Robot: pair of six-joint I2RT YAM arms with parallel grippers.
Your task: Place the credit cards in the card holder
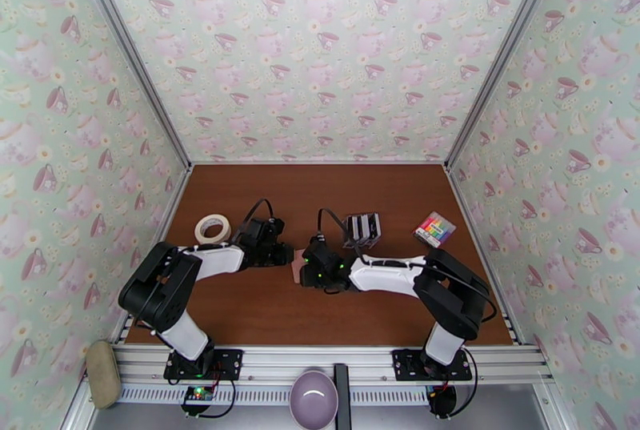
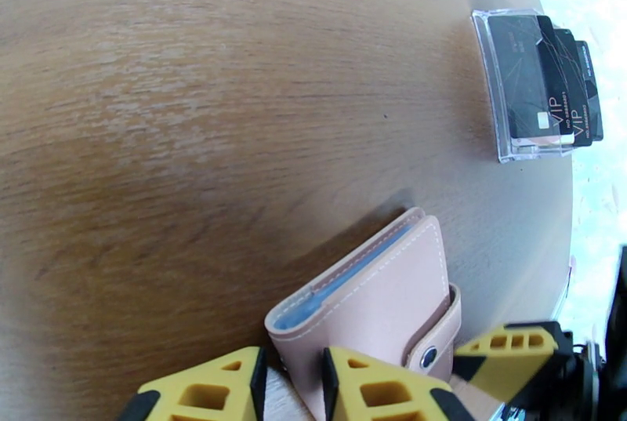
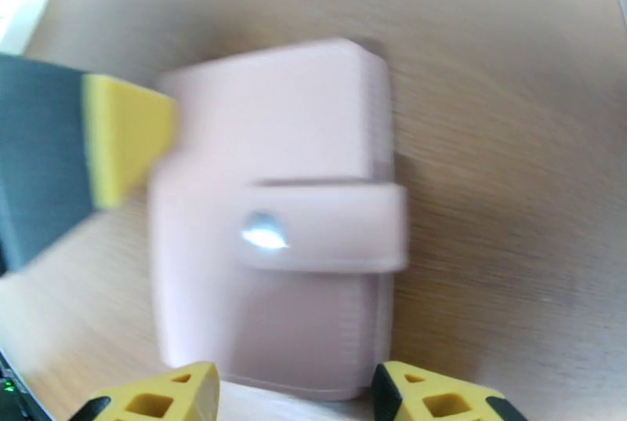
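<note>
Low, left pincer (image 2: 291,372) grips card holder (image 2: 376,297) edge.

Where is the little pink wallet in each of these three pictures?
Top external: pink card holder, a sliver mid-table, down-left of the clear stand of black cards.
Left wrist: card holder at bottom centre, blue lining showing; stand top right.
Right wrist: card holder in the middle, blurred.
Shared landmark: snap stud, both wrist views; stand, top and left wrist.

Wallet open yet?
No, the wallet lies folded shut with its snap tab across the front.
</note>
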